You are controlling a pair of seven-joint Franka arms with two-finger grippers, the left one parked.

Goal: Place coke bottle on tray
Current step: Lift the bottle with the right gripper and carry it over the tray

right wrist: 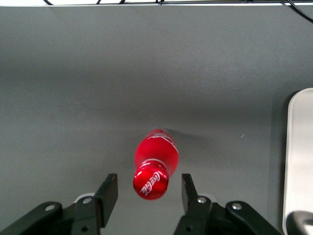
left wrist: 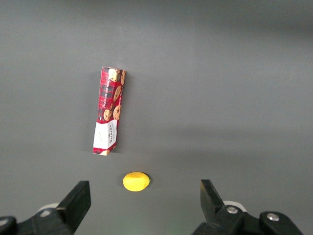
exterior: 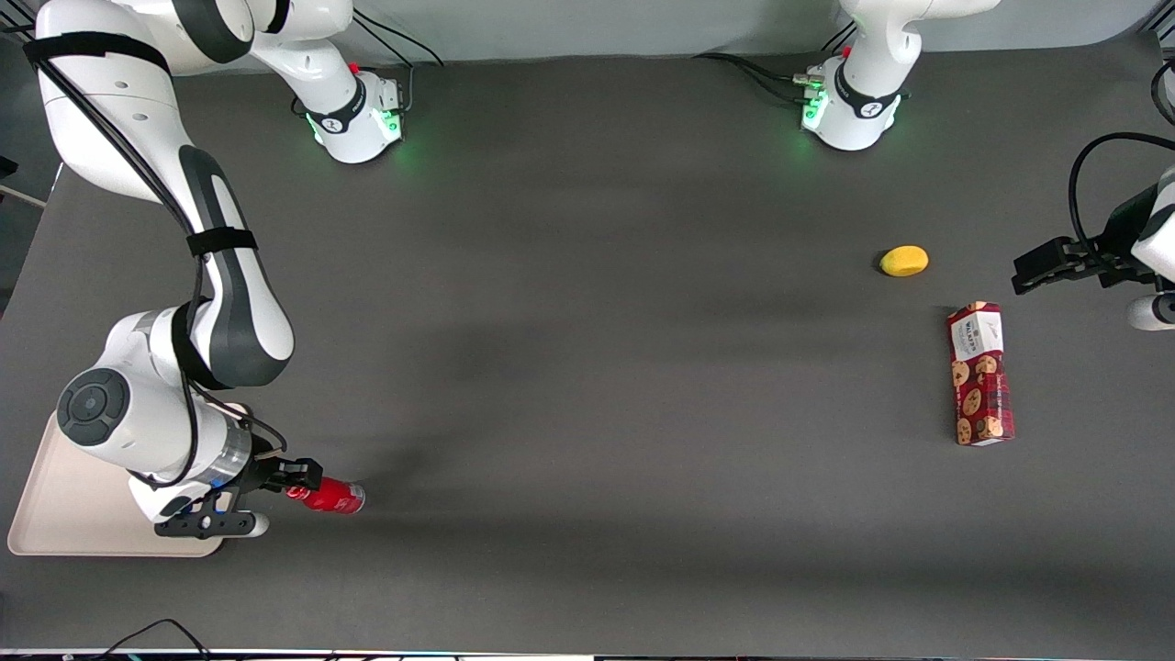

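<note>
At lower left of the front frame sits the tray (exterior: 64,523). Just beside it my fingers (exterior: 296,479) stand spread around the bottle's (exterior: 332,497) cap, the bottle upright on the counter (exterior: 587,386). Box (exterior: 980,375) at right.

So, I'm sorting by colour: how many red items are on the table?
2. The coke bottle sits between the open gripper fingers, beside the tray. The cookie box lies toward the parked arm's end.
</note>
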